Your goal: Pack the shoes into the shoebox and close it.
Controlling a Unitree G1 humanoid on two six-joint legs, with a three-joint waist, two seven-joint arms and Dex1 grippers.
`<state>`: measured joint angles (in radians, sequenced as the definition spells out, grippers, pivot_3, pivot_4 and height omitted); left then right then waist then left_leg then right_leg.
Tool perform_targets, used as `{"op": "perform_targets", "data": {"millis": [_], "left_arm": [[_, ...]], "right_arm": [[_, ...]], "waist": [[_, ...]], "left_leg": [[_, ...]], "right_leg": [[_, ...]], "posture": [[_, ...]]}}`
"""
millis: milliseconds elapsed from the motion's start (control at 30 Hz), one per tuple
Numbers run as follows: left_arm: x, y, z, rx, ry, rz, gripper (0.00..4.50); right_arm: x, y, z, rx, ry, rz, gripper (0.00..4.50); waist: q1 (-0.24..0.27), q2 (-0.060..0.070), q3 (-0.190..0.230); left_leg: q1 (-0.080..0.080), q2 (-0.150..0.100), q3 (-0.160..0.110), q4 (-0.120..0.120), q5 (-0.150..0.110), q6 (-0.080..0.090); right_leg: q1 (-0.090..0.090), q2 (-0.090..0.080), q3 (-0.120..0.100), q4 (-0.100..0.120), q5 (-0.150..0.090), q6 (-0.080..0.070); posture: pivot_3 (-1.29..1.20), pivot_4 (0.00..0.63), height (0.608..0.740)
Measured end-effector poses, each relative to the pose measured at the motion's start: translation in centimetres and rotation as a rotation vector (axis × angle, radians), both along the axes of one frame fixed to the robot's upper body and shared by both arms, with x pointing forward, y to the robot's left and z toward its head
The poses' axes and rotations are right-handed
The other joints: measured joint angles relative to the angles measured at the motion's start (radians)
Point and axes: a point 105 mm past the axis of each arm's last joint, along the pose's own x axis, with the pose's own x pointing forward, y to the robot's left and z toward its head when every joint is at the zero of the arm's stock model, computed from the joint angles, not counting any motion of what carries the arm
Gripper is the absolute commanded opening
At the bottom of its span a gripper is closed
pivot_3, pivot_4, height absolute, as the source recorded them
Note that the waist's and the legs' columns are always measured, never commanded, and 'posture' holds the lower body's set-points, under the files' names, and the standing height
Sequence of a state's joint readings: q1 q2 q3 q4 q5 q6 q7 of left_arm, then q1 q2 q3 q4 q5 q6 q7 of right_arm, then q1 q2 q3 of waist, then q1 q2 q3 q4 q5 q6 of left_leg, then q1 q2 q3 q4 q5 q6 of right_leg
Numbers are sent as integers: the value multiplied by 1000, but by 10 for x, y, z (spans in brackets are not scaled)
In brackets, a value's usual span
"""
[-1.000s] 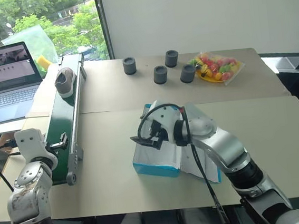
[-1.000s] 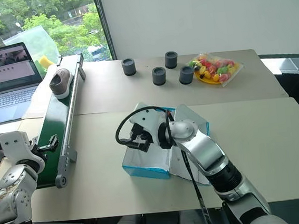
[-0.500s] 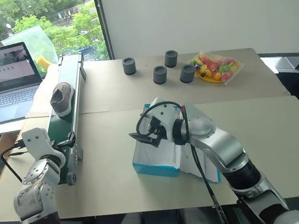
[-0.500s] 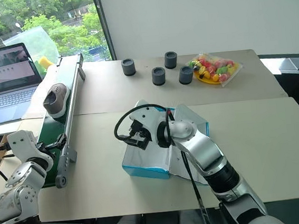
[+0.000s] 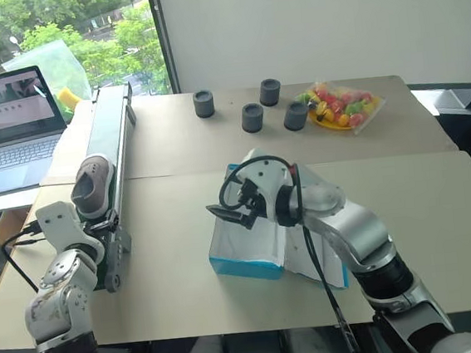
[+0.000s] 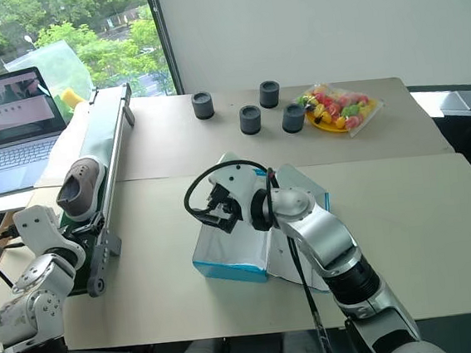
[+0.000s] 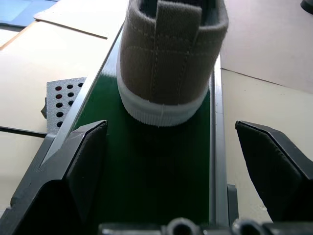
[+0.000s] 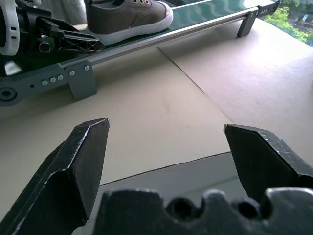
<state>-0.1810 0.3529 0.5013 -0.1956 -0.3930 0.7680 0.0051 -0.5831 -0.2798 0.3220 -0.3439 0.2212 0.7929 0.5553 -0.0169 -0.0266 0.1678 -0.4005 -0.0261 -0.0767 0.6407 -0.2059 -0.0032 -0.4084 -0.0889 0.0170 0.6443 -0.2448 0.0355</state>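
Carried along the long green conveyor belt [image 5: 111, 167] toward the robot, the small grey-taupe lace-up sneaker with a pale sole [image 5: 91, 184] has been brought from the belt's far half to its near end, where the left arm waits to meet it

At the near left, the left gripper [image 7: 183, 161] is held at the belt's near end with its two black fingers spread wide; nothing is pinched. The sneaker lies straight ahead of it, heel toward the fingers, with its long axis along the belt and so in line with the gripper. The heel is seen just beyond the fingertips, not yet between them. The left arm is judged by far the nearer to the sneaker

Nearer the middle, the right gripper [image 5: 232, 213] is held over the rectangular turquoise-blue cardboard shoebox [image 5: 245, 263], likewise spread wide and empty. The shoebox lies open on the tan table [image 5: 174, 232], its white inside shown, well apart from the belt

Counted: one sneaker, one shoebox, one belt. Farther off are four dark grey cylinders [image 5: 252, 117], one bag of coloured sweets [image 5: 340, 105] and one open laptop [image 5: 10, 127]
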Motion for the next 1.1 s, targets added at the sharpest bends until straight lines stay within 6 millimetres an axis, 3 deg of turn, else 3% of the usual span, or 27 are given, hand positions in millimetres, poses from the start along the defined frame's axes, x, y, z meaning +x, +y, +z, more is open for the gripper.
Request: {"op": "perform_targets", "data": {"millis": [133, 333, 567, 667, 733, 767, 833, 1033, 1100], "left_arm": [[-2, 6, -3, 4, 22, 39, 4500], [-2, 6, -3, 2, 19, 45, 2836], [3, -1, 0, -6, -17, 58, 2836], [9, -11, 29, 170, -132, 72, 2836], [11, -29, 70, 385, -282, 59, 2836], [10, -36, 82, 425, -331, 48, 2836], [13, -70, 97, 393, -439, -26, 2836], [11, -181, 58, 10, -362, -448, 2836], [7, -200, 58, -46, -353, -536, 2836]], "right_arm": [[-1, 2, 1, 9, 1, 4, 4401], [0, 1, 2, 13, 0, -1, 4500], [5, 0, 5, 21, -1, -14, 4500], [19, -4, 12, 102, 51, -90, 4500], [31, -3, 19, 291, 229, -146, 4500], [34, -5, 21, 372, 308, -156, 4500], [38, -5, 28, 592, 531, -124, 4500], [46, -37, 13, 810, 846, -161, 4500], [45, -38, 14, 829, 863, -158, 4500]], "waist": [[1, 0, 0], [7, 0, 0], [5, 0, 0], [4, -3, 1], [4, -4, 0], [4, -4, 0], [9, -3, 0], [4, -2, 0], [-10, -2, 0]], "left_leg": [[1, 0, 0, 0, 0, 0], [1, -1, 0, 0, 0, 0], [1, -1, -1, 0, 0, 0], [-2, -1, -1, 0, 0, 0], [-7, 0, 0, 0, 0, -1], [-8, 0, 1, 0, 0, -1], [-11, 1, 1, 0, 0, -1], [-15, 0, 3, 1, 1, 0], [-15, 1, 5, 1, 1, 0]], "right_leg": [[1, 0, 0, 1, 0, 0], [1, -1, 0, 1, 0, 0], [1, -1, -1, 1, 0, 0], [-1, 0, 0, 1, 0, 0], [-8, -1, 2, 2, 1, -1], [-11, -1, 3, 3, 1, -1], [-12, -2, 4, 3, 1, -1], [-16, -1, 4, 3, 2, 0], [-16, 1, 5, 4, 2, -1]], "posture": [[0, 150, 740], [0, 150, 740], [0, 150, 740], [0, 150, 740], [0, 150, 740], [0, 150, 740], [0, 150, 740], [0, 150, 740], [0, 150, 740]]}}
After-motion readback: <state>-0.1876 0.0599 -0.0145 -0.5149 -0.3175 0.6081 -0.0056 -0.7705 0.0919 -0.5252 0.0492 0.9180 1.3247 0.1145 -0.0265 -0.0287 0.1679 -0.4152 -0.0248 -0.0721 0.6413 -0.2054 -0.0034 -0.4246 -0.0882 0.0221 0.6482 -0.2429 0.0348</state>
